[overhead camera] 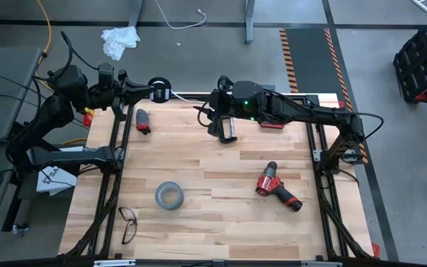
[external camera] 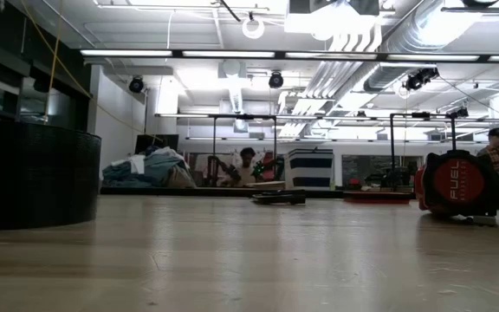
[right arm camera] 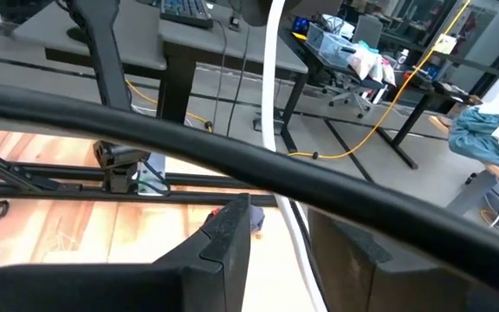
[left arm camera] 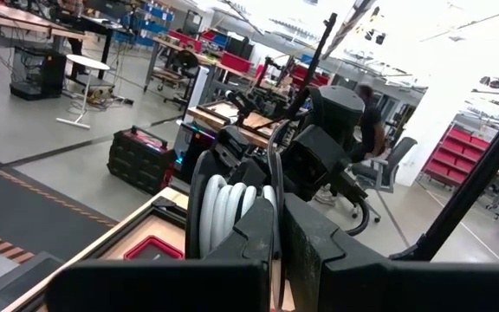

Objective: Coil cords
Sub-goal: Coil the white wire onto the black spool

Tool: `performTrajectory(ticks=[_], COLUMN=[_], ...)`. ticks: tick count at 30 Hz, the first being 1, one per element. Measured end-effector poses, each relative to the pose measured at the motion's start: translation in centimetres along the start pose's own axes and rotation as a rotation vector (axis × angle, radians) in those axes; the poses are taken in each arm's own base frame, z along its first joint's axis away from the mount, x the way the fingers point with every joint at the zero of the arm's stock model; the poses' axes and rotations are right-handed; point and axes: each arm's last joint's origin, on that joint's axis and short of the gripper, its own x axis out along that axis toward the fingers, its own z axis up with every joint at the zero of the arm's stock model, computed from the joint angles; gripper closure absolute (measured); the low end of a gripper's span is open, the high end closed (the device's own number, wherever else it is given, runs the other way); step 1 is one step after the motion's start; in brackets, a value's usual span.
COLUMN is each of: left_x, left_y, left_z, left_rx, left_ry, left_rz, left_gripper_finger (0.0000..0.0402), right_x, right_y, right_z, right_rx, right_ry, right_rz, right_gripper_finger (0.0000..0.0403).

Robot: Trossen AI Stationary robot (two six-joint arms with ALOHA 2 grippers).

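Observation:
The black round disc (overhead camera: pixel 159 84) carries several turns of the thin white cable (left arm camera: pixel 225 208). It is held up over the table's far edge, left of centre. My left gripper (overhead camera: pixel 153 92) is shut on it. My right gripper (overhead camera: pixel 227 130) hangs over the far middle of the table, to the right of the disc. Its fingers are apart, and the free stretch of the white cable (right arm camera: pixel 272 95) runs down through the gap between them. The low view shows neither the arms nor the cable. My left gripper pinches only the disc's thin rim between its two fingers, which come level from the table's left. The disc stands on edge, clear of the table. My right gripper has the cable (right arm camera: pixel 296 232) between its fingers; I cannot tell whether they touch it.
On the table lie a grey tape roll (overhead camera: pixel 169 196), a red drill (overhead camera: pixel 277 186), a pair of glasses (overhead camera: pixel 128 223), a small red and black thing (overhead camera: pixel 142 120) and a flat red thing (overhead camera: pixel 273 124). A black bar (right arm camera: pixel 232 156) crosses the right wrist view.

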Motion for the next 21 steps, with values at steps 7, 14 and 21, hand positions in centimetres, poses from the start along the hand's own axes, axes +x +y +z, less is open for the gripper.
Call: performTrajectory(ticks=[7,14,21], left_x=[0.0,0.0,0.0], left_y=[0.0,0.0,0.0], left_z=[0.0,0.01,0.01], left_rx=[0.0,-0.001,-0.018], left_ry=[0.0,0.0,-0.001], left_rz=[-0.001,-0.001,-0.001], left_gripper_finger=[0.0397,0.0397,0.0397], right_x=[0.01,0.01,0.03], right_y=[0.01,0.02,0.03], right_z=[0.0,0.0,-0.01], right_rx=[0.001,0.001,0.031], right_ry=[-0.005,-0.005,-0.005], right_rz=[0.018,0.018,0.022], right_gripper_finger=[0.0293,0.0293,0.0293])
